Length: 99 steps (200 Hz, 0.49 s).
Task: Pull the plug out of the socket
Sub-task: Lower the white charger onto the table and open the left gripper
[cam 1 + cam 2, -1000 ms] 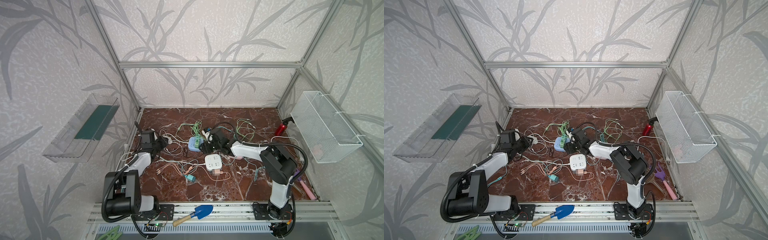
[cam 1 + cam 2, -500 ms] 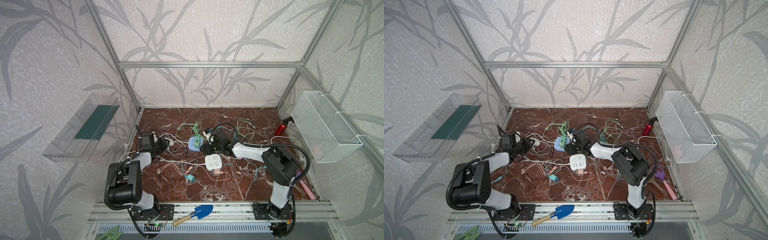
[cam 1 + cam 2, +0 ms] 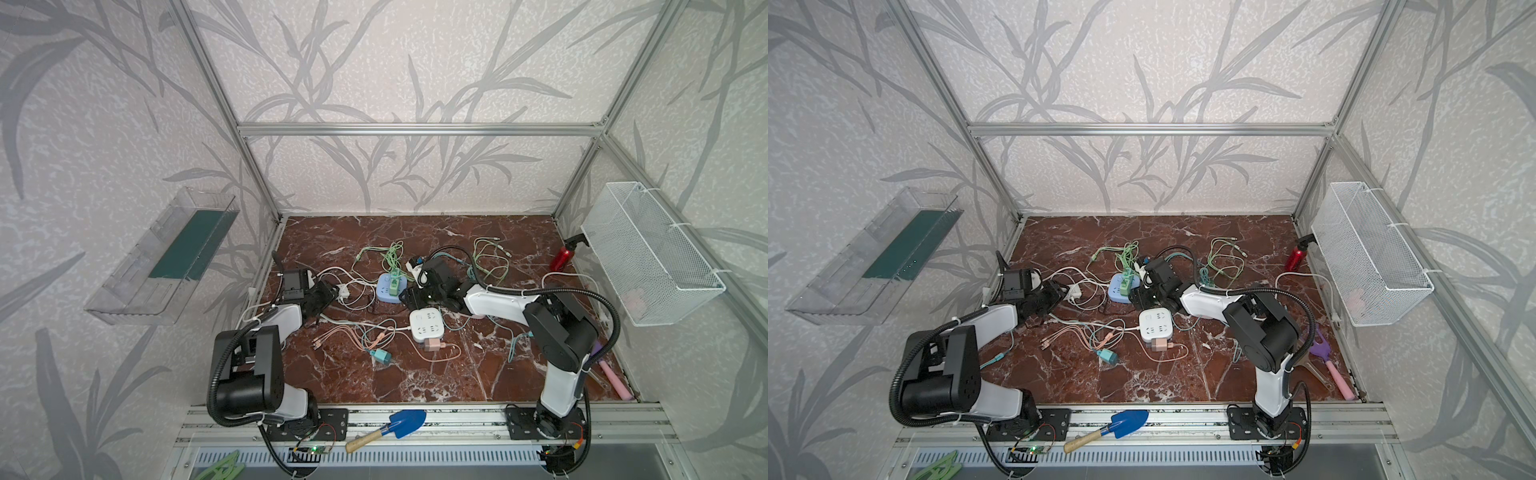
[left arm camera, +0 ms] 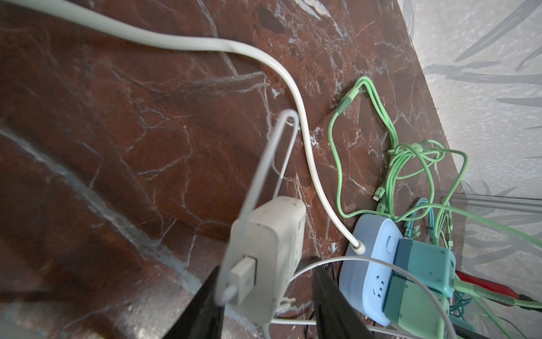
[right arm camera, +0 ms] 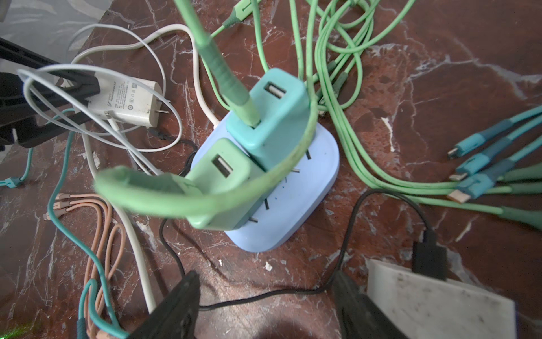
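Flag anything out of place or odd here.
A white charger sits unplugged, prongs bare, near the blue socket block, between the left gripper's parted jaws. A blue shovel lies on the front rail, unrelated to the cables.

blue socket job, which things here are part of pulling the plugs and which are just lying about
Job: blue socket; teal plug and green plug in it; white plug, out, inside the open left gripper; right gripper, open, near the socket.
Lying about: red bottle; blue trowel; wire basket; peach cables.
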{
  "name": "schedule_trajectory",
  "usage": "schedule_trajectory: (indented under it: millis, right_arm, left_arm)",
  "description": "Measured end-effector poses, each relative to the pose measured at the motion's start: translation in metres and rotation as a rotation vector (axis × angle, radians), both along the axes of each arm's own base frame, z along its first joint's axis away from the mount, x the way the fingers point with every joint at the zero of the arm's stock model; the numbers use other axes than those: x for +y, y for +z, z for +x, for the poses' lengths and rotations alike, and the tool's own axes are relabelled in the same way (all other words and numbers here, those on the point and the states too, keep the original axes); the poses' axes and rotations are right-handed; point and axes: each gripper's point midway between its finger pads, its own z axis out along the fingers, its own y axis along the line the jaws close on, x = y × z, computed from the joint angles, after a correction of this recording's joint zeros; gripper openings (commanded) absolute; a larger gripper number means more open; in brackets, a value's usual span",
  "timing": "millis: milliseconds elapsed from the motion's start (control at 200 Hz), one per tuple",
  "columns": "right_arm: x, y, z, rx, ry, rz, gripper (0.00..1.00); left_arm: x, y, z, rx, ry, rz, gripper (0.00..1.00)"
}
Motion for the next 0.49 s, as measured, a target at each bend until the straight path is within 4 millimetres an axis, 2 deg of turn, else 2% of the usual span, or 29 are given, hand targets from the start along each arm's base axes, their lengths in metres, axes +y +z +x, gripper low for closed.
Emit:
schedule_trajectory:
  millis: [205,325,495]
  right_arm:
    - [-0.001,0.000,0.001,-0.003,-0.007,-0.006,0.72]
    - [-0.003,-0.001,0.002,-0.004,-0.016,-0.010,0.72]
    - [-0.005,-0.003,0.003,0.000,-0.032,-0.021,0.72]
  left_arm:
    - [0.010,0.022,-0.002,-0.028,0.027,0.064,0.54]
    - [0.018,0.036,-0.006,-0.046,0.057,0.108,0.59]
    - [0.029,0.066,-0.017,-0.106,0.101,0.189,0.66]
